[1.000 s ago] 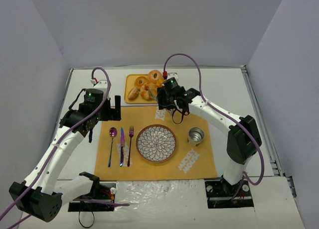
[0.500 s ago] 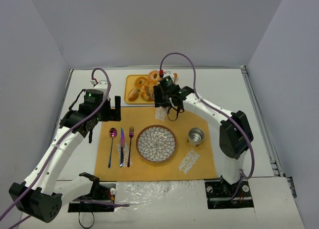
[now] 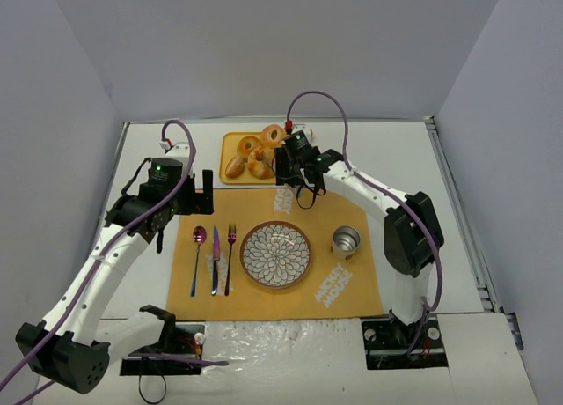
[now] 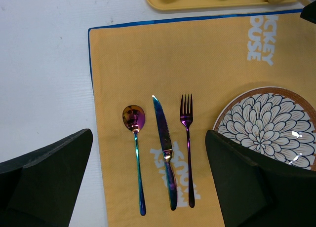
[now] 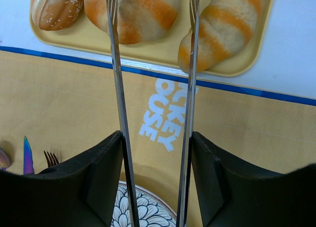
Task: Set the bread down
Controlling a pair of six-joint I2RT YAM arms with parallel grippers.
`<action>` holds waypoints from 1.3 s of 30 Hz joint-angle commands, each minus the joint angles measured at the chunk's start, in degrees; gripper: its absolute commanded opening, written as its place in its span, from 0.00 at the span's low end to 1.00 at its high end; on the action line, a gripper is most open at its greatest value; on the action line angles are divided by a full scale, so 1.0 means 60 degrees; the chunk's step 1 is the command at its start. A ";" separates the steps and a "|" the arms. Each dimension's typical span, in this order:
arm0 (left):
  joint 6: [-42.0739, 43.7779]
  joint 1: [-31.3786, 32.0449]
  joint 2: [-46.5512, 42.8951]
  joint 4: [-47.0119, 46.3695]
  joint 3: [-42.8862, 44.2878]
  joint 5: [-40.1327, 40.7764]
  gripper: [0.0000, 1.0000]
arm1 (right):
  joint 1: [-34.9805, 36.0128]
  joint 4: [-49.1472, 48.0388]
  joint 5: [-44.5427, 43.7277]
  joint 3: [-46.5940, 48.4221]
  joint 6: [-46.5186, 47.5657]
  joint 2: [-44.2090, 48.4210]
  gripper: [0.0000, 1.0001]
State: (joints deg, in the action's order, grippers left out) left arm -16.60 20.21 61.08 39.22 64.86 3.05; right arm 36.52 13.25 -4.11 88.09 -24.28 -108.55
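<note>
The bread lies on a yellow tray [image 5: 160, 50] along the top of the right wrist view, beyond the blue-edged far rim of the orange placemat [image 5: 74, 103]. Three pieces show there. The right loaf [image 5: 232, 22] is an elongated roll, pale with orange-brown bands across it; its long axis runs from the upper right down to the lower left, and its lower end points at the tray's near rim. The middle loaf [image 5: 143, 12] is broader, with the same pale and orange striping. It lies just beside a browner seeded roll [image 5: 54, 10] at the upper left.

The right gripper [image 5: 155, 135] has its black fingers pressed against the outer sides of a pair of metal tongs [image 5: 118, 89]. The tong arms stand apart: the left arm crosses the middle loaf and the right arm crosses the lower end of the right loaf.

The left gripper [image 4: 148, 133] hangs with fingers spread wide above the knife [image 4: 165, 150], holding nothing.
</note>
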 commanded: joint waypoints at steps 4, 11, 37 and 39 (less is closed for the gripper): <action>0.0057 0.0045 -0.0102 -0.0267 0.0176 0.0151 0.96 | -0.0155 -0.0652 0.0374 0.0385 -0.0207 -0.0064 0.50; 0.0057 0.0045 -0.0095 -0.0260 0.0176 0.0166 0.96 | -0.0155 -0.0757 0.0582 0.0362 -0.0245 -0.0138 0.49; 0.0057 0.0045 -0.0058 -0.0256 0.0176 0.0198 0.96 | -0.0137 -0.0570 0.0445 -0.0503 -0.0180 0.2266 0.00; 0.0057 0.0045 -0.0058 -0.0264 0.0176 0.0209 0.96 | -0.0112 -0.0506 0.0503 -0.0656 -0.0154 0.2583 0.00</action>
State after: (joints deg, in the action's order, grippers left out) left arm -16.60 20.21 61.08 39.22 64.86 3.07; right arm 35.70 12.55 -1.01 84.46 -25.51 -101.09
